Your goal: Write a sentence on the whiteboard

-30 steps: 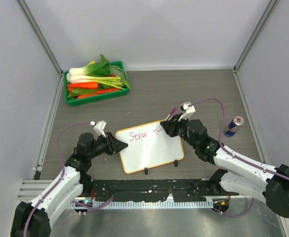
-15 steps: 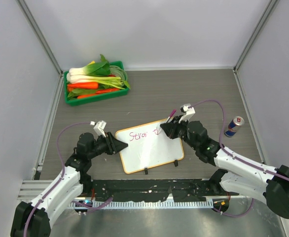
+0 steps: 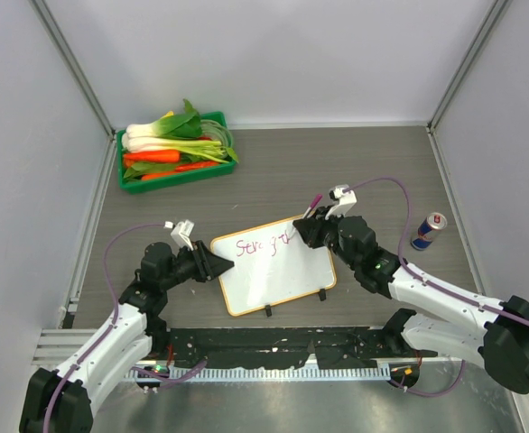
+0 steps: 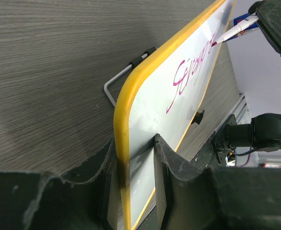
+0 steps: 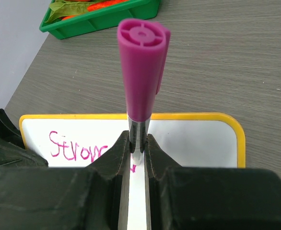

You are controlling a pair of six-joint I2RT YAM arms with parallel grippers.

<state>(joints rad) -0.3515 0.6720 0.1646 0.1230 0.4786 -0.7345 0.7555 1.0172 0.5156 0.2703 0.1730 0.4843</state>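
Grey wood-grain table [image 3: 355, 162], walled booth; whiteboard [image 3: 273, 280] sits between both grippers. left gripper [image 3: 224, 265]: fingers narrowed, pinching board's yellow left edge, likely bracing it against pen pressure. right gripper [image 3: 299, 233]: fingers nearly closed, clamped on marker [image 5: 141, 72], cap end sticking up past fingers, tip down on board just beyond fingertips, at end of pink writing [image 3: 263, 245]. One word down; sentence looks unfinished. Vegetable tray [image 3: 170, 180], drink can [image 3: 429, 231] well away from fingers, not involved.

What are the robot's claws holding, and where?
The left claw pinches the whiteboard by its short edge; the right claw grips the pink marker on its barrel, below the cap.
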